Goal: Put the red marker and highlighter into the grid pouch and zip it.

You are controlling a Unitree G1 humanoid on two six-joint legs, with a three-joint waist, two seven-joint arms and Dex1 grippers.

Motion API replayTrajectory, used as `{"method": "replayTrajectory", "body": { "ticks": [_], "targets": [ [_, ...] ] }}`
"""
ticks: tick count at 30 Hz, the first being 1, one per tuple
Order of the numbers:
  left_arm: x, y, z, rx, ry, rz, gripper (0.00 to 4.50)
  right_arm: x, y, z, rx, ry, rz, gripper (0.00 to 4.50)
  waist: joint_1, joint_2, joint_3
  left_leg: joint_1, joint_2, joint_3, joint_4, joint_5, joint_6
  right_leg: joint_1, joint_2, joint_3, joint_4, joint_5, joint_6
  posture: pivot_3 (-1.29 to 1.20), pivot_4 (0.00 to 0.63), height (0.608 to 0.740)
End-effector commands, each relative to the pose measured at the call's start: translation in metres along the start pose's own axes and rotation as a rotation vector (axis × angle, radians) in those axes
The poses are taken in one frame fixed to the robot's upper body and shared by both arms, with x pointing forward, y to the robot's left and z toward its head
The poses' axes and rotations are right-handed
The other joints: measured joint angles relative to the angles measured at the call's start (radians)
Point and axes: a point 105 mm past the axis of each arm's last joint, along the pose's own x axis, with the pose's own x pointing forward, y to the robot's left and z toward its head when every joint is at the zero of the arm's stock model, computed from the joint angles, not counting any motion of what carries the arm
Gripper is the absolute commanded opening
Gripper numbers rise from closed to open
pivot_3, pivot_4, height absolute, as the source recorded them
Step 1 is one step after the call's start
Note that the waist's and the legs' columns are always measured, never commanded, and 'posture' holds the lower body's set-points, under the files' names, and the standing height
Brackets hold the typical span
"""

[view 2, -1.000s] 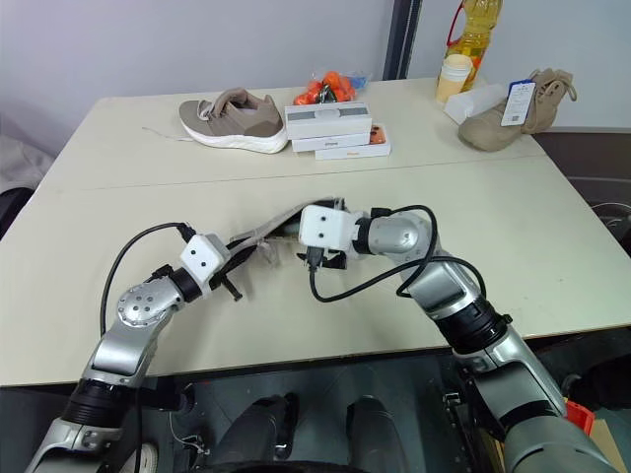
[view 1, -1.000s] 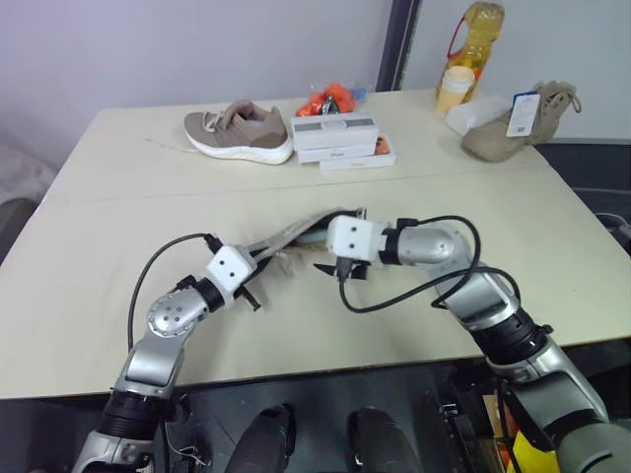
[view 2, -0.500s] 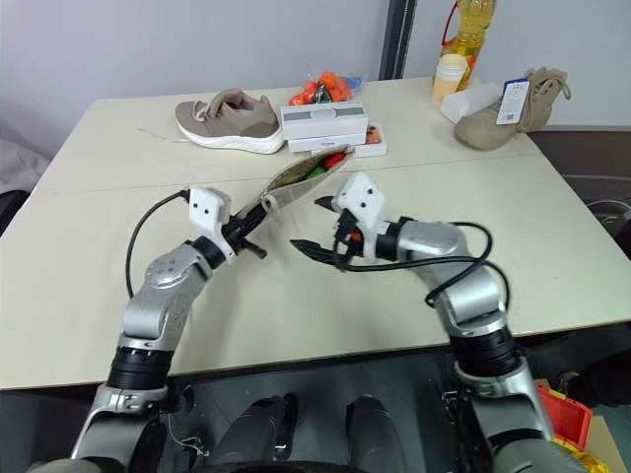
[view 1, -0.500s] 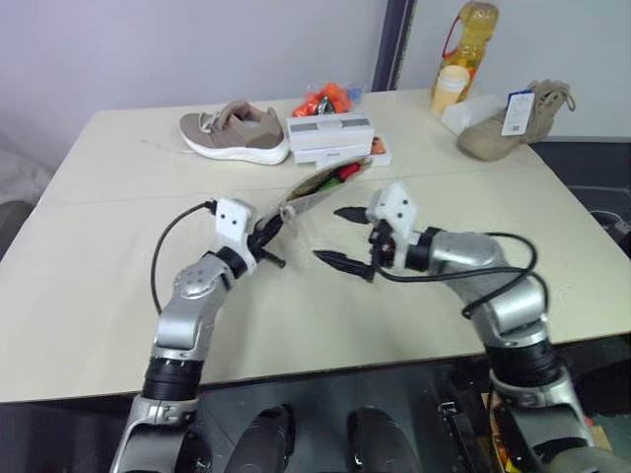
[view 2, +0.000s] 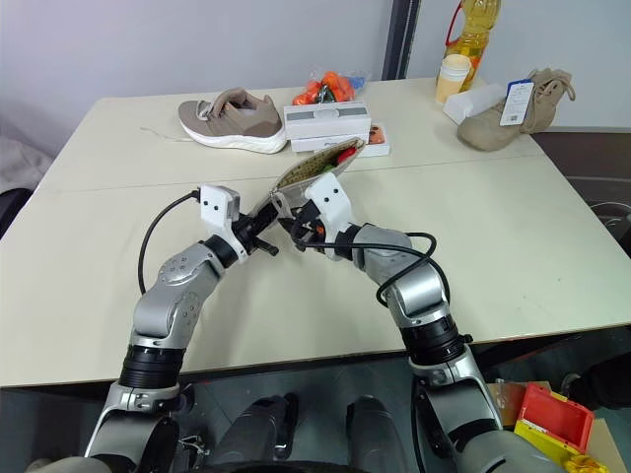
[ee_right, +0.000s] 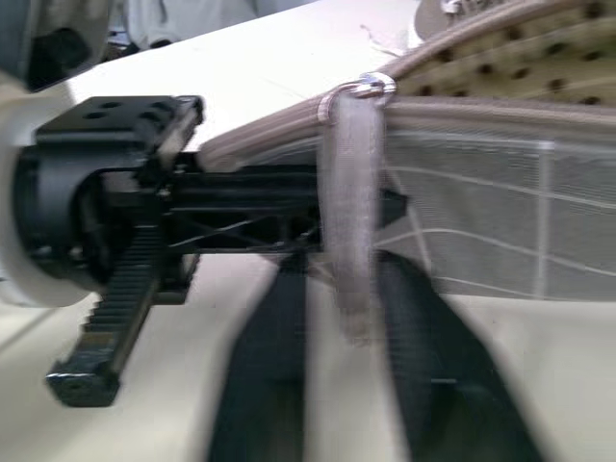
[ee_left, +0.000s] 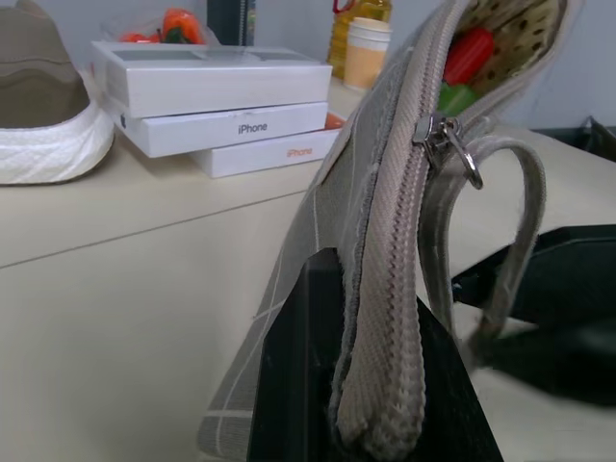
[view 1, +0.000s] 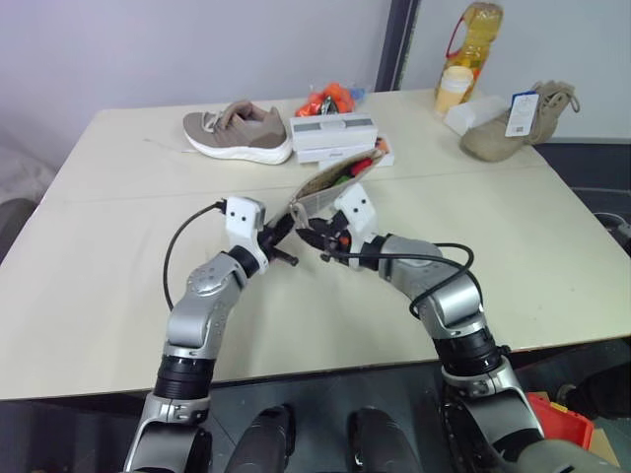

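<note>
The grid pouch (view 1: 330,190) hung lifted above the table (view 1: 99,256), mouth open toward the far side; the red marker (ee_left: 466,53) and the highlighter (ee_left: 456,98) showed inside it; the left gripper (view 1: 283,234) had its fingers clamped on the pouch's near end; the right gripper (view 1: 314,236), just beside it, had its two fingers still apart, closing around the zipper pull strap (ee_right: 348,202), which hung between them from its ring; behind the pouch lay stacked white iPhone boxes (view 1: 335,136), a beige sneaker (view 1: 239,131), a tan boot (view 1: 518,120) and an oil bottle (view 1: 477,28).
</note>
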Motion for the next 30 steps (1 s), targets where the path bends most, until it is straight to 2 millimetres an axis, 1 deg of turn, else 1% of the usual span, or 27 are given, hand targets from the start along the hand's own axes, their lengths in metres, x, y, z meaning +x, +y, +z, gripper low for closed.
{"method": "replayTrajectory", "body": {
  "ticks": [1,4,9,11,12,15,17,20,24,26,27,29,30],
  "targets": [
    [-0.003,-0.002,0.015,0.032,-0.051,-0.004,0.00,-0.003,-0.005,0.026,-0.011,-0.096,-0.008,0.01,0.000,0.000,0.000,0.000,0.000,0.000,0.000,0.000,0.000,0.000,0.000,0.000,0.000,0.000,0.000,0.00,0.150,0.740],
    [-0.005,0.003,0.014,0.062,-0.046,0.011,0.00,-0.011,-0.015,0.036,-0.001,-0.127,-0.039,0.01,0.000,0.000,0.000,0.000,0.000,0.000,0.000,0.000,0.000,0.000,0.000,0.000,0.000,0.000,0.000,0.00,0.150,0.740],
    [-0.011,0.012,0.009,0.147,-0.015,0.023,0.00,-0.030,-0.043,0.046,-0.045,-0.138,-0.134,0.01,0.001,0.000,0.000,0.000,0.000,0.000,0.000,0.000,0.000,0.000,0.000,0.000,0.000,0.000,0.000,0.00,0.150,0.740],
    [-0.015,0.016,0.005,0.203,0.002,0.016,0.00,-0.040,-0.058,0.047,-0.069,-0.125,-0.195,0.01,0.001,0.000,0.000,0.000,0.000,0.000,0.000,0.000,0.000,0.000,0.000,0.000,0.000,0.000,0.000,0.00,0.150,0.740],
    [-0.017,0.018,0.004,0.219,0.006,0.014,0.00,-0.043,-0.063,0.048,-0.075,-0.121,-0.213,0.01,0.001,0.000,0.000,0.000,0.000,0.000,0.000,0.000,0.000,0.000,0.000,0.000,0.000,0.000,0.000,0.00,0.150,0.740],
    [-0.025,0.027,-0.001,0.264,0.035,0.018,0.00,-0.062,-0.092,0.046,-0.102,-0.086,-0.329,0.01,0.001,0.000,0.000,0.000,0.000,0.000,0.000,0.000,0.000,0.000,0.000,0.000,0.000,0.000,0.000,0.00,0.150,0.740],
    [-0.029,0.031,-0.003,0.285,0.048,0.021,0.00,-0.070,-0.103,0.045,-0.114,-0.073,-0.371,0.01,0.001,0.000,0.000,0.000,0.000,0.001,0.000,0.000,0.000,0.000,0.000,0.000,0.000,0.000,0.000,0.00,0.150,0.740],
    [-0.034,0.038,-0.006,0.302,0.064,0.032,0.00,-0.078,-0.113,0.042,-0.123,-0.053,-0.409,0.01,-0.001,0.000,0.000,0.000,0.000,0.001,-0.001,0.000,0.000,0.000,-0.001,0.000,0.000,0.000,0.000,0.00,0.150,0.740],
    [-0.040,0.044,-0.010,0.277,0.073,0.047,0.00,-0.079,-0.112,0.037,-0.125,-0.031,-0.400,0.01,-0.003,0.000,0.000,0.000,0.000,0.001,-0.001,0.000,0.000,0.000,0.000,0.001,0.000,0.000,0.000,0.00,0.150,0.740],
    [-0.044,0.046,-0.011,0.264,0.077,0.053,0.69,-0.078,-0.106,0.031,-0.119,-0.009,-0.362,0.00,-0.002,0.000,0.000,0.000,0.000,0.001,-0.001,0.000,0.000,0.000,-0.001,0.001,0.000,0.000,0.000,0.00,0.150,0.740],
    [-0.046,0.047,-0.012,0.264,0.083,0.060,0.98,-0.077,-0.103,0.029,-0.119,0.000,-0.339,0.26,-0.002,0.000,0.000,0.000,0.000,0.001,-0.001,0.000,0.000,0.000,-0.001,0.001,0.000,0.000,0.000,0.00,0.150,0.740],
    [-0.051,0.050,-0.014,0.258,0.095,0.068,1.94,-0.078,-0.095,0.023,-0.099,0.021,-0.285,0.87,0.000,0.000,0.000,0.000,0.000,0.001,-0.001,0.000,0.000,0.000,-0.001,0.001,0.000,0.000,0.000,0.00,0.150,0.740],
    [-0.054,0.050,-0.015,0.253,0.101,0.068,2.54,-0.079,-0.092,0.020,-0.090,0.030,-0.264,1.38,0.000,0.000,0.000,0.000,0.000,0.001,-0.001,0.000,0.000,0.000,-0.001,0.001,0.000,0.000,0.000,0.00,0.150,0.740]
  ]
}}
